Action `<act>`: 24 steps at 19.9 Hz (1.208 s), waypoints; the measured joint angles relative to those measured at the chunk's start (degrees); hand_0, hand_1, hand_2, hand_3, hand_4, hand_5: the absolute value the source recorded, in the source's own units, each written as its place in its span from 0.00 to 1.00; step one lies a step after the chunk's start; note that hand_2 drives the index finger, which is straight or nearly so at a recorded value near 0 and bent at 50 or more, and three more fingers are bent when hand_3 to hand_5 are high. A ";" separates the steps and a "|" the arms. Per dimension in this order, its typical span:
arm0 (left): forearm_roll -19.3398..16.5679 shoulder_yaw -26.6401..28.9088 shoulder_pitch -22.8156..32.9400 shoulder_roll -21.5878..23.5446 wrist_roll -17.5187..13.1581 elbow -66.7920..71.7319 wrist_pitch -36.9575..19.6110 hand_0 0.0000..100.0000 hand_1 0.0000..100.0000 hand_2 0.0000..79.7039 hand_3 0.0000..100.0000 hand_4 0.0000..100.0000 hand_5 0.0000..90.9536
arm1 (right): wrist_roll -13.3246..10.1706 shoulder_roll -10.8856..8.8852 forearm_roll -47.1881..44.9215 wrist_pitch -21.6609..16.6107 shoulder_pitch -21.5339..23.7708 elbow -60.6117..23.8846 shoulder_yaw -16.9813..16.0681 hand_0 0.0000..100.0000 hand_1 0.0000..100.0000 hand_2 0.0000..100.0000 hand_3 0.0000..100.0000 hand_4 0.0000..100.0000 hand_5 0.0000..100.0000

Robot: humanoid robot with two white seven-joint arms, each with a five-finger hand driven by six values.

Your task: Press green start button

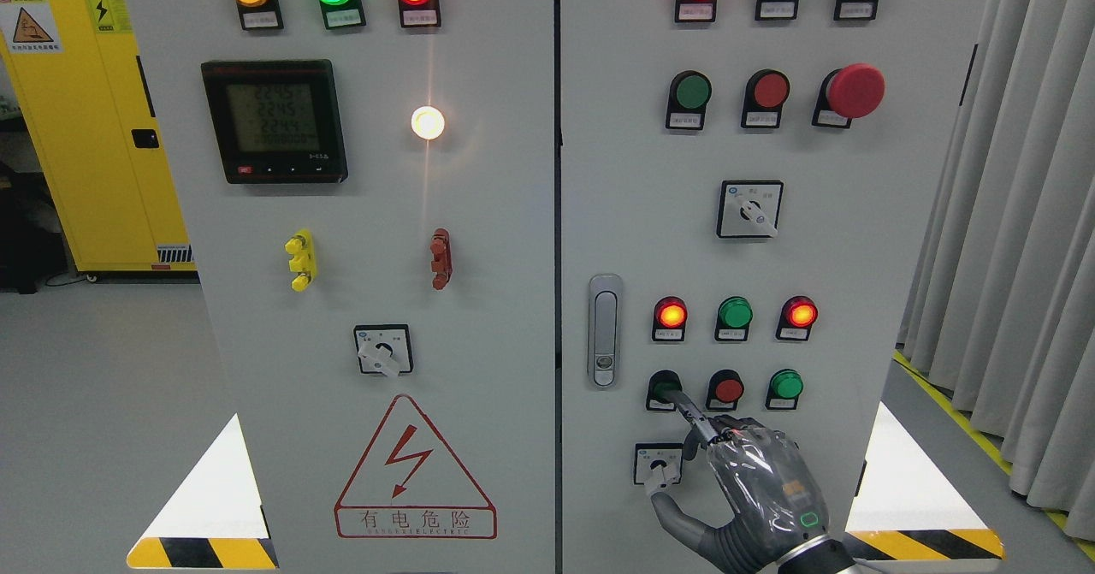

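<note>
right hand (753, 493) comes up from the bottom edge at the lower right, index finger (689, 411) stretched out straight, the other fingers curled back into the palm and the thumb out low toward the left; it holds nothing. that fingertip touches the green start button (663, 386), the leftmost of a row of three on the lower part of the right cabinet door (855, 240); a red button (727, 388) and another green button (785, 384) sit to its right. just below the row, a small rotary switch (658, 464) lies close by the thumb. above the row are three indicator lamps (735, 313), red, green, red, and a door latch (605, 330) stands to their left. farther off, a yellow cabinet (90, 129) stands behind at left.
</note>
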 measured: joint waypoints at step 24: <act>0.00 0.00 0.00 0.00 0.04 0.00 0.00 0.12 0.56 0.00 0.00 0.00 0.00 | 1.37 0.62 -27.51 -0.58 7.50 -6.98 1.86 0.43 0.55 0.00 0.31 0.33 0.24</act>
